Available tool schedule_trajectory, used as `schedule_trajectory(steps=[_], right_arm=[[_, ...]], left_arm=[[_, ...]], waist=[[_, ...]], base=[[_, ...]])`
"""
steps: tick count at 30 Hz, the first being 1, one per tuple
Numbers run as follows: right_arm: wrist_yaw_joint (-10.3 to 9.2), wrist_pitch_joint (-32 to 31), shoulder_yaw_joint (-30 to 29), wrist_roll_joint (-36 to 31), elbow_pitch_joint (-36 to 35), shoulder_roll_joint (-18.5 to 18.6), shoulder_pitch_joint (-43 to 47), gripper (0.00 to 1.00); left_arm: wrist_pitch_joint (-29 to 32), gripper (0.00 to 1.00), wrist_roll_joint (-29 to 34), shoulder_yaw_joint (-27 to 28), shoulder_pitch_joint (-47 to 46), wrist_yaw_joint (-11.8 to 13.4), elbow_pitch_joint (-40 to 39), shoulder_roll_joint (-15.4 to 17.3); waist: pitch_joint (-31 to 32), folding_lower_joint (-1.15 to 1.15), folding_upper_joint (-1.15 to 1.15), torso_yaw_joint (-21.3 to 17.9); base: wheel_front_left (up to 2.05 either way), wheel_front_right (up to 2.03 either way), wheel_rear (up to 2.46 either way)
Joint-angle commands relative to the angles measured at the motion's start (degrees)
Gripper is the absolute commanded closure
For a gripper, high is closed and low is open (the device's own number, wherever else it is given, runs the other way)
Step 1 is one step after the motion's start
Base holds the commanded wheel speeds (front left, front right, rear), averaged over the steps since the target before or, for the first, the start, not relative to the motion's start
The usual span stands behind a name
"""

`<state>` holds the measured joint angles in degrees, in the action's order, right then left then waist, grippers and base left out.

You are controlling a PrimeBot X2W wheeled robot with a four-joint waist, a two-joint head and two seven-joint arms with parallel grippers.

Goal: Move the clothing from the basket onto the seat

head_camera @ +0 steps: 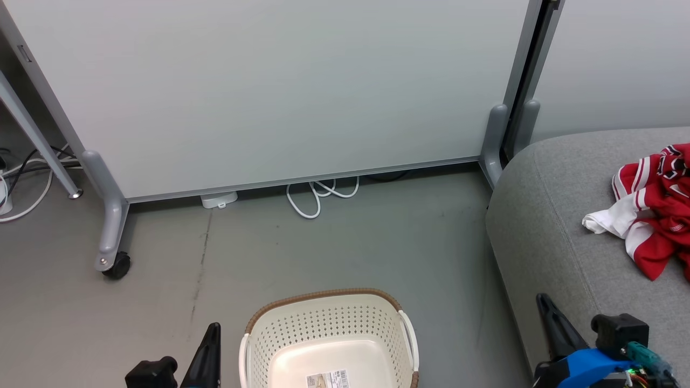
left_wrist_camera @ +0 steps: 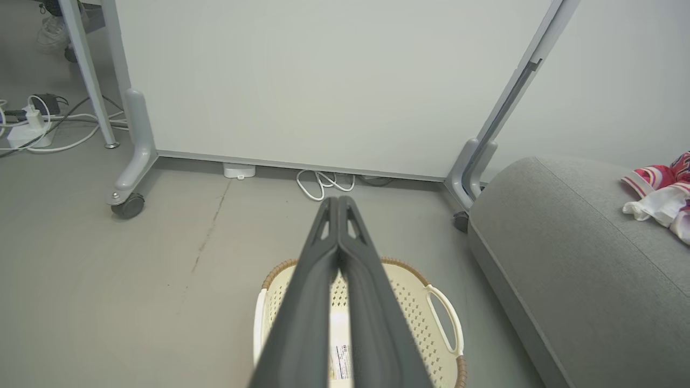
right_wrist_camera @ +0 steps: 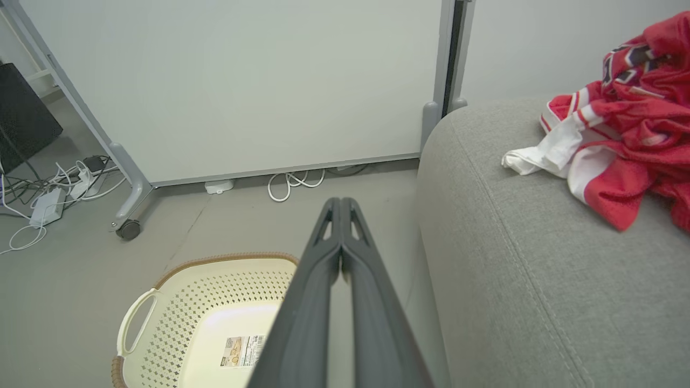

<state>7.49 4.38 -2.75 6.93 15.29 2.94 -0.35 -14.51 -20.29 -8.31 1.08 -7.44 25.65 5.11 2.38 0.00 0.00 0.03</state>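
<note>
The red clothing (head_camera: 657, 215) with white trim lies crumpled on the grey seat (head_camera: 544, 226) at the right, also seen as clothing (right_wrist_camera: 620, 129) on the seat (right_wrist_camera: 539, 269) and clothing (left_wrist_camera: 663, 199) on the seat (left_wrist_camera: 566, 258). The cream basket (head_camera: 323, 328) with a brown rim stands on the floor at bottom centre, nothing in it but a barcode sticker; the basket (right_wrist_camera: 178, 318) and basket (left_wrist_camera: 426, 318) look the same from the wrists. My left gripper (head_camera: 214, 326) is shut, left of the basket. My right gripper (head_camera: 542, 297) is shut over the seat's front edge. Both hold nothing.
A pale partition panel (head_camera: 269, 91) on grey wheeled feet (head_camera: 110, 226) stands behind the basket. White cables (head_camera: 318, 196) and a small white box (head_camera: 218, 199) lie at its base. More cables and a power strip (right_wrist_camera: 48, 205) lie on the floor at the far left.
</note>
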Motion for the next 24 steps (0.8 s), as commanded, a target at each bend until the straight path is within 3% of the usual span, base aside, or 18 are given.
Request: schedule_trajectory(steps=[1,24], right_arm=[[0.0,-0.6,-0.53,3.24,-0.46,0.03,-0.92,1.0],[0.0,-3.41,-1.27,27.46,-1.09,0.01,-2.36,1.0]], left_arm=[[0.73,1.0,-2.68,0.64,-1.0,0.0,-1.07,0.04],[6.7,1.0,-23.04,4.87,-3.06,-0.02,-4.3,-0.61]], waist=[[-0.05,0.0,0.0,0.0],[-0.52,0.0,0.0,-0.01]], base=[[0.0,0.0,0.0],[0.0,0.0,0.0]])
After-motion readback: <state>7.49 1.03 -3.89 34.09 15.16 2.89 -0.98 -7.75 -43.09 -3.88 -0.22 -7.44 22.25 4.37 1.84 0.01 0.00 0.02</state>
